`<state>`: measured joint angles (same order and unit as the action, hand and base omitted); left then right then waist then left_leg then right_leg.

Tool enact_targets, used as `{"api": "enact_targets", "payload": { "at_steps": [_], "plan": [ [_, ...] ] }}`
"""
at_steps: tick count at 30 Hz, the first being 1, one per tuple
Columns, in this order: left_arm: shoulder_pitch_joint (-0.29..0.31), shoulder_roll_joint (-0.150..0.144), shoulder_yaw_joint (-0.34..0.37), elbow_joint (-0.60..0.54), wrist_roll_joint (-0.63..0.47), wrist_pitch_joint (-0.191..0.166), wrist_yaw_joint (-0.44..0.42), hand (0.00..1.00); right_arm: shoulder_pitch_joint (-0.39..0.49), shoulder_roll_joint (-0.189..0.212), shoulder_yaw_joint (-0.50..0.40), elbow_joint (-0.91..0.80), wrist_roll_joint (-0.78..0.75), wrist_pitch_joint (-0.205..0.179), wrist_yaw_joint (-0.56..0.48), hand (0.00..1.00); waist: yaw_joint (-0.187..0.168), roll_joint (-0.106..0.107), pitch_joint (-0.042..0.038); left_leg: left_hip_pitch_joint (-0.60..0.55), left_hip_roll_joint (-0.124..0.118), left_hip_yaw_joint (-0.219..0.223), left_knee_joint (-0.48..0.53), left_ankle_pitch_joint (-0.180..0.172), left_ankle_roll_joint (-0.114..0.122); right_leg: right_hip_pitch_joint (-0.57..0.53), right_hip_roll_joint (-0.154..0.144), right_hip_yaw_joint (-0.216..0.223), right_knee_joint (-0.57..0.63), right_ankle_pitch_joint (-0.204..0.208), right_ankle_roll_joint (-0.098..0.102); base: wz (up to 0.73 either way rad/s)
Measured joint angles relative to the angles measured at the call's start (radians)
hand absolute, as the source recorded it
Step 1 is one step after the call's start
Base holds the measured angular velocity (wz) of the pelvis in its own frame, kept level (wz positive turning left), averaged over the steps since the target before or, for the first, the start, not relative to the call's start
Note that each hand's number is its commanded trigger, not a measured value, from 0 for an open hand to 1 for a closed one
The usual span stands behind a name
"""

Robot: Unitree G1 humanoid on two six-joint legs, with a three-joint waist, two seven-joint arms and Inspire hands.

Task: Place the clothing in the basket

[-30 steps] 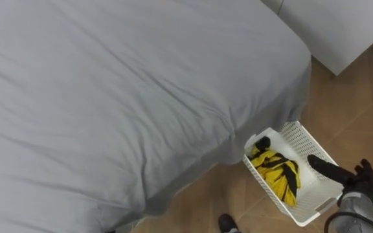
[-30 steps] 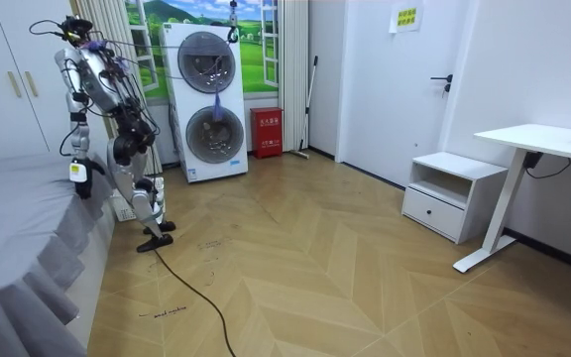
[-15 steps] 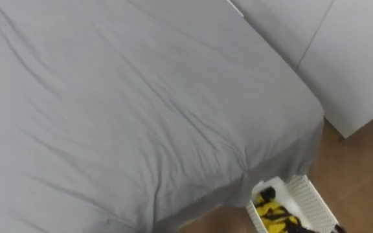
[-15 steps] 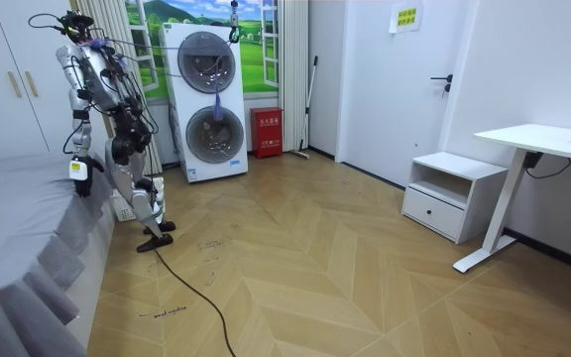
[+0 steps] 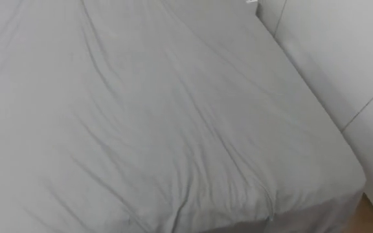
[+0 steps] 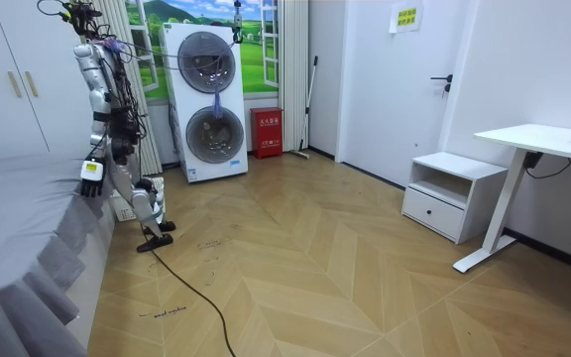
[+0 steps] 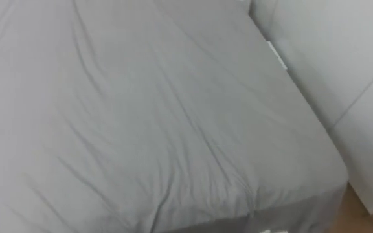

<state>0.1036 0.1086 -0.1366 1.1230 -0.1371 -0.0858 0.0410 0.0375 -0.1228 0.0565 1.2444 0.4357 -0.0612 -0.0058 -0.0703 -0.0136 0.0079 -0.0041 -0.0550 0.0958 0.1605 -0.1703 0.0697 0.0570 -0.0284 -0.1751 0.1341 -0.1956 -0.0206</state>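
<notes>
L hand (image 6: 89, 181) is hanging by grey bed's (image 5: 141, 116) near edge, fingers: can't tell; robot is standing upright, white wardrobe (image 5: 342, 52) at right.

Basket (image 6: 122, 210) sits mostly hidden behind the robot (robot hand (image 6: 88, 185) too small to read).

Grey bed in a white-walled laundry bedroom

A creased grey sheet covers the bed (image 5: 141, 116), its right edge beside white wardrobe doors (image 5: 342, 52). Herringbone wood floor (image 6: 345, 268) reaches stacked front-loading machines (image 6: 206, 99), a white door (image 6: 395, 89), a low white cabinet (image 6: 442, 193) and a white desk (image 6: 548, 139).
</notes>
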Motion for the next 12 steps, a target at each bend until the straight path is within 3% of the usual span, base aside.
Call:
{"api": "enact_targets", "payload": {
  "at_steps": [4, 12],
  "plan": [
    [0.003, -0.002, 0.020, 0.000, -0.007, -0.002, 0.015, 0.00, -0.005, 0.002, 0.019, 0.003, -0.007, 0.000, 0.002, 0.00, 0.046, -0.009, 0.0034, 0.004, -0.005, -0.021, 0.004, 0.000, 0.000, 0.012, -0.004, -0.020, -0.001, -0.002, 0.003, 0.17],
    [0.009, -0.005, 0.059, 0.000, 0.011, -0.002, 0.036, 0.00, -0.036, 0.018, 0.042, 0.000, -0.058, -0.001, 0.007, 0.00, 0.062, -0.024, 0.0048, 0.005, -0.007, -0.055, 0.000, -0.001, 0.001, 0.022, -0.003, -0.049, 0.000, -0.002, 0.003, 0.11]
  ]
}}
